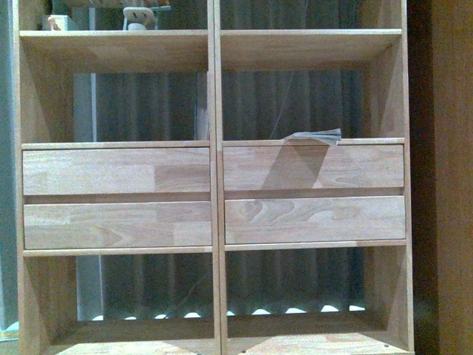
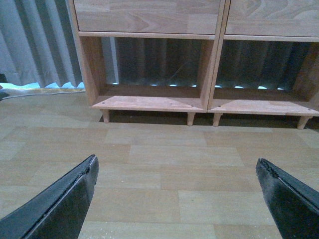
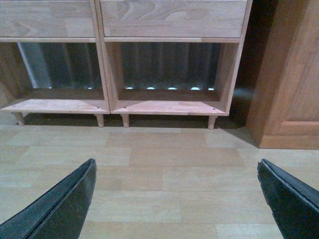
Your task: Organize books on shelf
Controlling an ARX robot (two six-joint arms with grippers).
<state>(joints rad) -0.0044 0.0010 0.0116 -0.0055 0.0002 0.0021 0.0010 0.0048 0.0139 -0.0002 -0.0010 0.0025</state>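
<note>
The light-wood shelf [image 1: 118, 171] fills the front view, with open compartments above and below four flat drawer fronts. One thin book [image 1: 315, 136] with a pale grey-teal edge lies flat in the middle right compartment, its edge jutting slightly past the board above the upper right drawer. Another thin book stands upright in the middle left compartment, against the central divider. Neither gripper appears in the front view. In the left wrist view my left gripper [image 2: 177, 160] stands open over bare floor, facing the shelf [image 2: 149, 103] and its peg legs. My right gripper [image 3: 177, 162] is open too, empty, low before the shelf [image 3: 164, 107].
A darker wooden cabinet [image 3: 291, 74] stands right of the shelf, also seen at the edge of the front view [image 1: 452, 177]. Small ornaments [image 1: 142, 15] sit in the top left compartment. Grey curtains [image 2: 35, 45] hang behind. Light plank floor [image 2: 164, 179] lies under both grippers.
</note>
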